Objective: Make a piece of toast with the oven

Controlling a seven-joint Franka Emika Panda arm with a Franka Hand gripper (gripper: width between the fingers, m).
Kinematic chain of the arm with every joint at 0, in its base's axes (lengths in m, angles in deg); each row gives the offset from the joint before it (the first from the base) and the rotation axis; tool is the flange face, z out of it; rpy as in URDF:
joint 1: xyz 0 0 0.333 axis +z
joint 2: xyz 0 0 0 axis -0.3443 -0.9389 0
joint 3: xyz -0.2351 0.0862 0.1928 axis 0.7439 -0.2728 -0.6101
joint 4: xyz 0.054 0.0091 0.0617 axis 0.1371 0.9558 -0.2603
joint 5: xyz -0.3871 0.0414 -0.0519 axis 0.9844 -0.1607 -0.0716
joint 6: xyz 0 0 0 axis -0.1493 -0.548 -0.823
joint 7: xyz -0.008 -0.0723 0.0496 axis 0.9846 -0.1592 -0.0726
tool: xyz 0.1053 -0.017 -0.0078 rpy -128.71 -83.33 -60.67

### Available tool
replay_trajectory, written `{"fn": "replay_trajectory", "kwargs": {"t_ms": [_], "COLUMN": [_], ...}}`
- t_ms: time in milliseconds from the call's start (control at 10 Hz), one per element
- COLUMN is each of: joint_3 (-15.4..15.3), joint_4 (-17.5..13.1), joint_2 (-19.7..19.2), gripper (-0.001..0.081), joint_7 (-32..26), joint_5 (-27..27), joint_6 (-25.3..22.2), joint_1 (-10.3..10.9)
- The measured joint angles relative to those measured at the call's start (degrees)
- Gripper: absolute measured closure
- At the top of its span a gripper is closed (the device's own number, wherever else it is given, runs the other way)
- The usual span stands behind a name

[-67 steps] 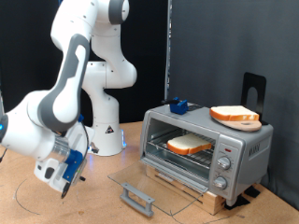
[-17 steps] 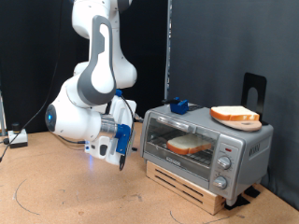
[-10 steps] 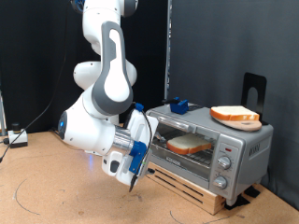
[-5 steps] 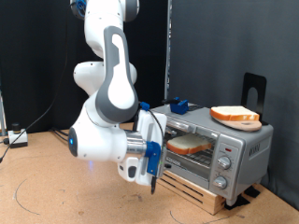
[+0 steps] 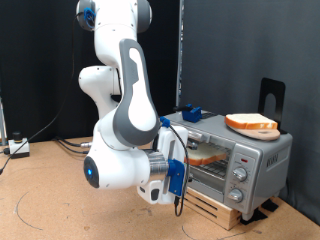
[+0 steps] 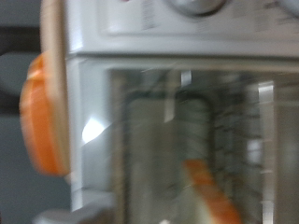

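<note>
My arm (image 5: 125,110) is glossy white with blue lights, and the oven (image 5: 245,160) before me is silver-grey. The bread (image 5: 251,123) on top is pale tan with orange-brown crust, over a tan surface (image 5: 50,200).

Your hand (image 5: 178,188) hides the oven (image 5: 240,150) door's left part; the blurred wrist view cuts off its knobs (image 6: 196,6).

The white arm bends low, its claw (image 5: 178,196) pointing toward the oven.
</note>
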State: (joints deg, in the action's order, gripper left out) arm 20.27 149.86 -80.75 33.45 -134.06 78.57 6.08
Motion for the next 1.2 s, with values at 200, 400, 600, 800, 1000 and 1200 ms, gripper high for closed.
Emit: {"fn": "replay_trajectory", "kwargs": {"t_ms": [200,400,600,800,1000,1200], "joint_3": [-1.2,-2.0,-2.6,-2.6,-2.7,-3.1], "joint_4": [-7.1,-10.3,-10.8,-10.8,-11.1,-12.4], "joint_2": [-5.2,-7.9,-8.8,-9.2,-9.9,-11.7], "gripper": [-0.0003,-0.0003,-0.0003,-0.0003,-0.0003,-0.0003], "joint_7": [-6.4,-11.5,-10.8,-10.3,-10.6,-11.1], "joint_5": [4.5,5.2,-0.6,-1.9,-1.8,-1.8], "joint_6": [-3.3,3.6,14.4,16.2,14.7,15.2], "joint_1": [0.0,1.9,4.0,4.6,4.6,4.9]}}
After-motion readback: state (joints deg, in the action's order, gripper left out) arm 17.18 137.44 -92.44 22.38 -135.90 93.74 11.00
